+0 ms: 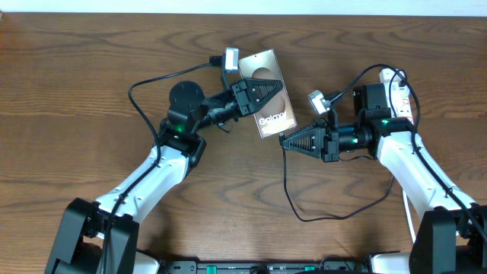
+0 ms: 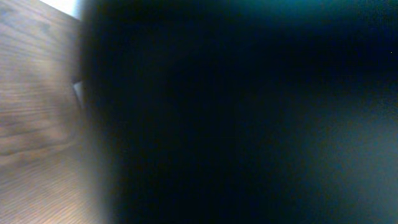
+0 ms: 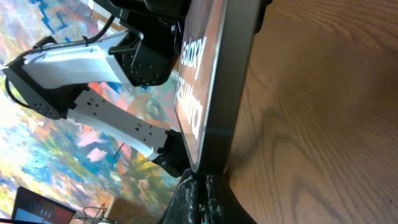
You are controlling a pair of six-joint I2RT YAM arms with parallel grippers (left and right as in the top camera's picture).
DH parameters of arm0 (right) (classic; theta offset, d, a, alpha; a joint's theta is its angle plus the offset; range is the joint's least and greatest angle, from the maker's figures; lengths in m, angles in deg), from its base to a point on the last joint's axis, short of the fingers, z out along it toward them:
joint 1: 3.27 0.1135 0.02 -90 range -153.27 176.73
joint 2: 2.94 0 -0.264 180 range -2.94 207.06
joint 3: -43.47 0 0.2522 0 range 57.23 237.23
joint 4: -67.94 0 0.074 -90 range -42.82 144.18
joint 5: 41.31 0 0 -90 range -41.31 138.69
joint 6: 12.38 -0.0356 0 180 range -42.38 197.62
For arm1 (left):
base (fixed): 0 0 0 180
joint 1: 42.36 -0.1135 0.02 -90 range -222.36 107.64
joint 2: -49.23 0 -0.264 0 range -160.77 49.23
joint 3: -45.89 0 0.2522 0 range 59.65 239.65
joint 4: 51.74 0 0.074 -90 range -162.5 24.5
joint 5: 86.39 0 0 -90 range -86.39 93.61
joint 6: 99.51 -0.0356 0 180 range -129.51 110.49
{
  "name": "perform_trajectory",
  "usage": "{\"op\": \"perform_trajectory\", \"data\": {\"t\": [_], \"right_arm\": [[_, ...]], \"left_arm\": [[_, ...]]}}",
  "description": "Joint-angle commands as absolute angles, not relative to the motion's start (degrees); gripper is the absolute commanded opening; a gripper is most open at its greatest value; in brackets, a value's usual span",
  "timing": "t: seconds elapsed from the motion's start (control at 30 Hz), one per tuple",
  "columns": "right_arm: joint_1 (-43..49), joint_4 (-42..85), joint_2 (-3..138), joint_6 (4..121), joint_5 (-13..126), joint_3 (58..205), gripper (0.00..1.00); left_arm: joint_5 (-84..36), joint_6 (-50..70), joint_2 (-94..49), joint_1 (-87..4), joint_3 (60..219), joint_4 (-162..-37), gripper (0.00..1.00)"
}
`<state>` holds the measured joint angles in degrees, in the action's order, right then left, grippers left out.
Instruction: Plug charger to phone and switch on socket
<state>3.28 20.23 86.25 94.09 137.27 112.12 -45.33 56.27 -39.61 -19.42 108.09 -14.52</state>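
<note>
My left gripper (image 1: 266, 93) is shut on the phone (image 1: 272, 119) and holds it roughly flat above the table. In the left wrist view the phone is a dark blur (image 2: 249, 112) filling most of the frame. My right gripper (image 1: 284, 143) is shut on the end of the charger, whose thin black cable (image 1: 293, 202) trails down and to the right. In the right wrist view the shut fingers (image 3: 200, 194) touch the lower edge of the phone (image 3: 198, 81); the connector tip is hidden between them. The socket (image 1: 401, 97) lies at the far right, partly under my right arm.
The wooden table (image 1: 91, 91) spreads to the left and front. The charger cable (image 1: 342, 217) loops across the table in front of the right arm. A white cord (image 1: 409, 217) runs down from the socket along the right arm.
</note>
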Motion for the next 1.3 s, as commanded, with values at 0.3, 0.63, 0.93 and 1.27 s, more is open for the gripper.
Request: {"op": "perform_trajectory", "data": {"t": [0.3,0.63,0.93,1.27], "right_arm": [[3.17,20.09,85.46,92.63,137.79,112.60,0.01],[5.79,19.96,85.44,92.63,137.79,112.60,0.01],[5.94,19.96,85.44,91.80,138.21,112.60,0.01],[4.00,20.16,85.44,91.77,138.19,112.60,0.01]], "left_arm": [[-49.03,54.98,-39.13,-18.97,109.08,-12.24,0.07],[-44.55,54.11,-39.13,-19.18,109.08,-12.27,0.08],[-44.77,50.66,-39.13,-19.42,109.08,-13.56,0.08],[-45.66,54.41,-39.13,-21.09,109.08,-13.53,0.07]]}}
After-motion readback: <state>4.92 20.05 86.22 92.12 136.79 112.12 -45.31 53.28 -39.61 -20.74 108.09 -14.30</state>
